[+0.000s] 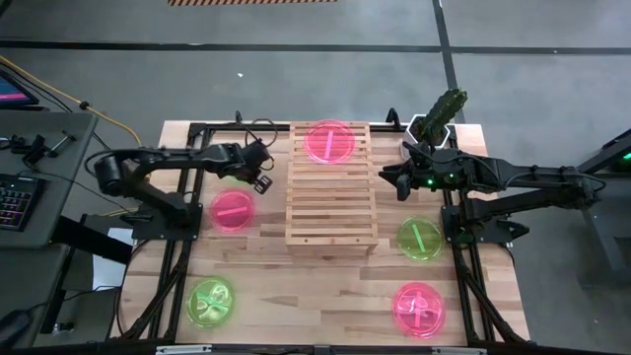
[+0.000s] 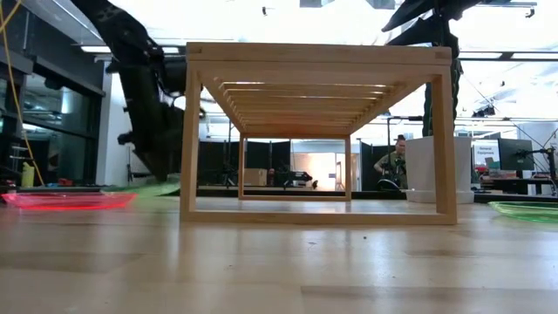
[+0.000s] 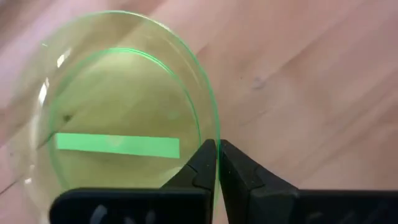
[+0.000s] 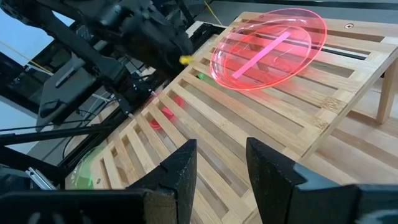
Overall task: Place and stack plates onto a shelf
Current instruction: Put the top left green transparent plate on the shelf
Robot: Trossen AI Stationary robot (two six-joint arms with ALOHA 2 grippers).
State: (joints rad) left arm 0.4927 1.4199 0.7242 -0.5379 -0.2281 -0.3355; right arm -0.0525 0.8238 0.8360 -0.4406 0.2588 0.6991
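The pale slatted shelf (image 1: 330,187) stands mid-table, with one pink plate (image 1: 330,141) lying flat on its far end. My left gripper (image 1: 254,176) is left of the shelf, shut on a green plate with a bar mark (image 3: 118,124); that plate shows low behind a pink plate in the low view (image 2: 153,186). My right gripper (image 4: 221,168) hovers open at the shelf's right side and holds nothing. A pink plate (image 1: 232,210), a green plate (image 1: 210,302), a green plate (image 1: 419,238) and a pink plate (image 1: 418,308) lie flat on the table. My left gripper pinches the green plate's rim (image 3: 217,134) between its two fingertips (image 3: 202,165), at the edge nearest the gripper. The rest of the plate reaches away from the fingers over the tabletop. Whether its far edge rests on the table cannot be told.
A white pot with a cactus (image 1: 439,118) stands at the far right corner, just behind my right arm. The shelf's near half (image 1: 330,222) is bare slats. A person (image 2: 397,161) sits in the room beyond the table.
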